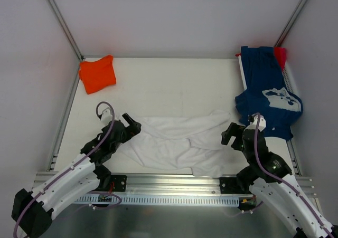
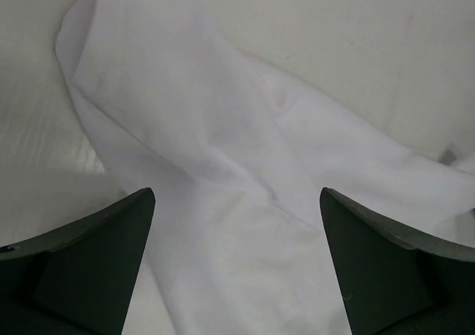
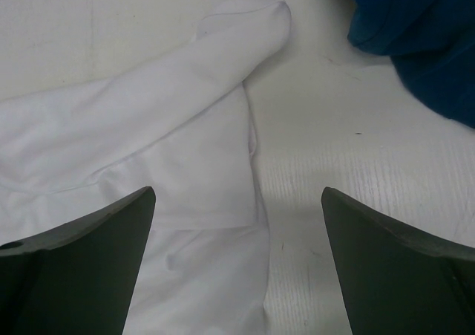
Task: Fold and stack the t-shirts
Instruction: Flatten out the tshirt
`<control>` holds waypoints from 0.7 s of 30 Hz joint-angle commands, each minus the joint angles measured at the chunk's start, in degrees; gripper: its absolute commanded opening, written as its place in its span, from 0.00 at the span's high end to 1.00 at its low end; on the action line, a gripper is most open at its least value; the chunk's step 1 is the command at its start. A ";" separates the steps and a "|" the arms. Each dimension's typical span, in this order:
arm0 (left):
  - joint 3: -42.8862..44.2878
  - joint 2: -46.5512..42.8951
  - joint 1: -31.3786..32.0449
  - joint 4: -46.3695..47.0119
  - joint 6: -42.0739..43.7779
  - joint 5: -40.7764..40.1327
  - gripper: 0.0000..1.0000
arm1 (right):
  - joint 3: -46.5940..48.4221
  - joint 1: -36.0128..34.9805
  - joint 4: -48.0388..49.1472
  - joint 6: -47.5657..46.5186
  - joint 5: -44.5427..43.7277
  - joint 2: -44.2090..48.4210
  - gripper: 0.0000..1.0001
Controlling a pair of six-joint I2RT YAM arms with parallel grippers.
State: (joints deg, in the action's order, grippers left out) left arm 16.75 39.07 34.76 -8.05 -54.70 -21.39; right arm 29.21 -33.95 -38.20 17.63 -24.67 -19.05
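The white t-shirt (image 1: 182, 143) lies rumpled across the near middle of the table. My left gripper (image 1: 132, 126) is open at its left edge, and the cloth (image 2: 237, 201) lies between the fingers in the left wrist view. My right gripper (image 1: 230, 134) is open at its right edge, where the white sleeve (image 3: 185, 127) shows beside bare table. The folded orange t-shirt (image 1: 97, 73) lies at the back left. The navy t-shirt (image 1: 269, 93) with white print lies crumpled at the back right; it also shows in the right wrist view (image 3: 415, 30). A bit of red cloth (image 1: 280, 54) peeks behind it.
White walls enclose the table on three sides. A metal rail (image 1: 169, 184) runs along the near edge between the arm bases. A white ridged strip (image 1: 242, 69) lies under the navy shirt.
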 commanded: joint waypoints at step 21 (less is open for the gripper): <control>1.53 7.16 -0.57 3.48 -1.03 -5.51 0.05 | -0.03 -0.32 0.84 -0.14 -1.00 -2.57 0.01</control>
State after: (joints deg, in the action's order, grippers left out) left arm 18.52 45.87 34.76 -9.26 -55.05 -25.63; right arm 29.12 -34.00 -37.98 17.54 -24.82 -21.45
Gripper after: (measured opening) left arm 0.956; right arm 0.993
